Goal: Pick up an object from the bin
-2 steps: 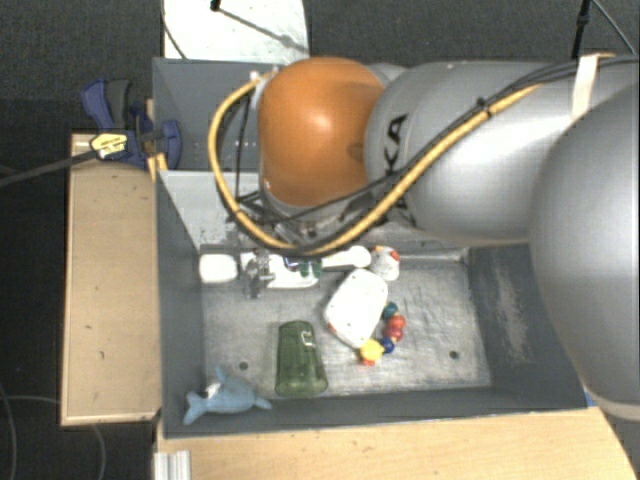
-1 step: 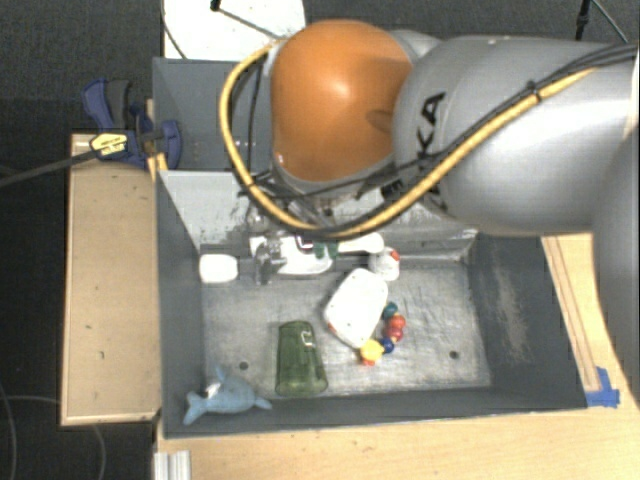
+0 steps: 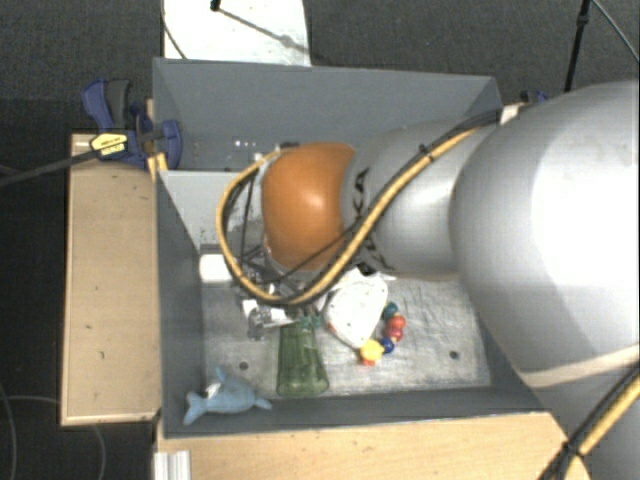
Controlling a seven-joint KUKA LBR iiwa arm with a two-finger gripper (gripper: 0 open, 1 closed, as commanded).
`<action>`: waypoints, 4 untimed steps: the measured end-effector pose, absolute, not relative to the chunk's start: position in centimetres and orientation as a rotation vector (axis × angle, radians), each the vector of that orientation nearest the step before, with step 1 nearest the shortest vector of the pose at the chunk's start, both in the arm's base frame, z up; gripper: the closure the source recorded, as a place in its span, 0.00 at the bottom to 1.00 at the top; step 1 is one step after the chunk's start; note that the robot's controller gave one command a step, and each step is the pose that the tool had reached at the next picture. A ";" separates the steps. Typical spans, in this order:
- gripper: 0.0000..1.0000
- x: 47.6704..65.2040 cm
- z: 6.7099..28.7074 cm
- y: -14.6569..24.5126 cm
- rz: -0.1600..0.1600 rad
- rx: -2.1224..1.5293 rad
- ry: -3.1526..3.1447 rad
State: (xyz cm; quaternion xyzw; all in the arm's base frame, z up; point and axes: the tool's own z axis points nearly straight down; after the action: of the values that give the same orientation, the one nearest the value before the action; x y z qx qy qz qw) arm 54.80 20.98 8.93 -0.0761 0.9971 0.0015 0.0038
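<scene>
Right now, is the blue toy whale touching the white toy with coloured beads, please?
Apart: the camera view shows the green bottle lying between the blue toy whale and the white toy.

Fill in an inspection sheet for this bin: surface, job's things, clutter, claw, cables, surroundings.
Surface: grey metal bin floor, things loose on it.
Job's things: green bottle just below the claw; white toy with coloured beads beside it.
Clutter: blue whale toy in near-left corner; white block by left wall.
Claw: low in the bin at the bottle's top; open or shut unclear.
Cables: yellow cables looped round the orange wrist cover.
Surroundings: dark floor.
</scene>
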 end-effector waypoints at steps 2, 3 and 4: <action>1.00 54.7 11.1 20.5 0.000 -0.226 3.138; 1.00 54.8 13.1 20.3 0.004 -0.220 3.130; 1.00 53.5 13.1 24.7 0.003 -0.689 3.062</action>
State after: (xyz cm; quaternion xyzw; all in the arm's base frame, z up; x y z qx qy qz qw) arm 53.55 24.65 13.07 -0.2196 0.9756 0.0010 0.0017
